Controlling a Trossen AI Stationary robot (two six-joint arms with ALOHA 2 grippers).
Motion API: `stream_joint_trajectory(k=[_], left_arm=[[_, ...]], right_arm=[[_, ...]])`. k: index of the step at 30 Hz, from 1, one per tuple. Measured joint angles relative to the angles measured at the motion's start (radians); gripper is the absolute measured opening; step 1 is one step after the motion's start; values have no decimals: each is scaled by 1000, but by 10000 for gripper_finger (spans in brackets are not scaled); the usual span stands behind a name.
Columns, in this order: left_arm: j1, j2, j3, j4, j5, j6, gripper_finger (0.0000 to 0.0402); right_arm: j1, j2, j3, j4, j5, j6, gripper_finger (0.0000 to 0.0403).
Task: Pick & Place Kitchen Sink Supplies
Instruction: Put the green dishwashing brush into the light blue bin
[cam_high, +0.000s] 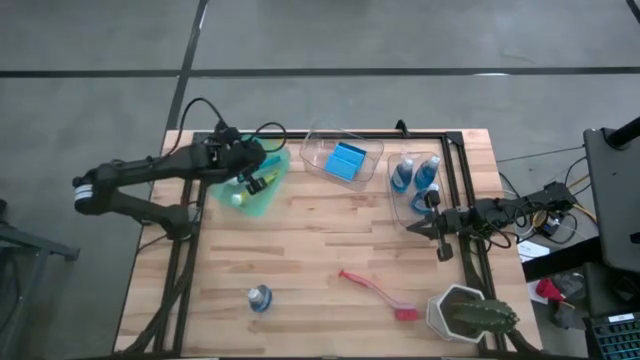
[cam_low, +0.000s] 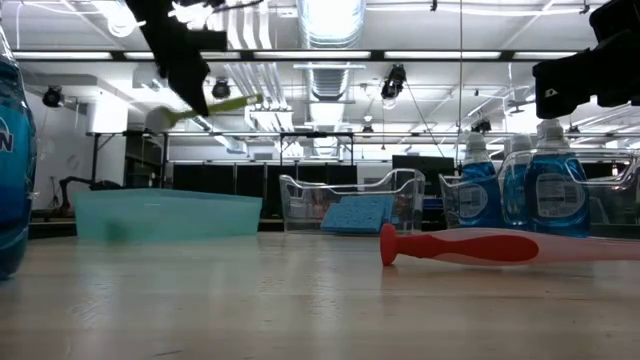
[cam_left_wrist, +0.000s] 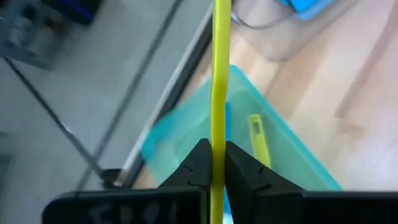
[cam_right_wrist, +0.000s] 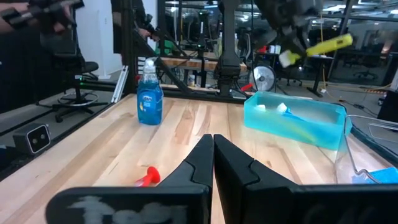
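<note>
Overhead, left hand (cam_high: 243, 170) grips yellow-green brush (cam_high: 258, 183) above teal bin (cam_high: 268, 197).

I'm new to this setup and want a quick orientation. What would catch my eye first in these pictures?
The left claw, raised over the green bin at the table's far left, is shut on a yellow-green brush. Two clear bins sit along the far edge, one holding a blue sponge, the other blue-liquid bottles. Nearer, a red brush lies on the wood between a lone bottle and a potted cactus; the right claw waits shut at the right.
</note>
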Motion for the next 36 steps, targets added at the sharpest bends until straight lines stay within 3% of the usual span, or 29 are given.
stream_joint_trajectory(k=[11,26,36], left_arm=[[103,28,-112,55,112,-55,29],[290,109,-129,93,257,-96,32],[315,207,-151,127,373,-117,21]], right_arm=[[0,0,0,0,0,0,8],[0,0,0,0,0,0,8],[0,0,0,0,0,0,8]])
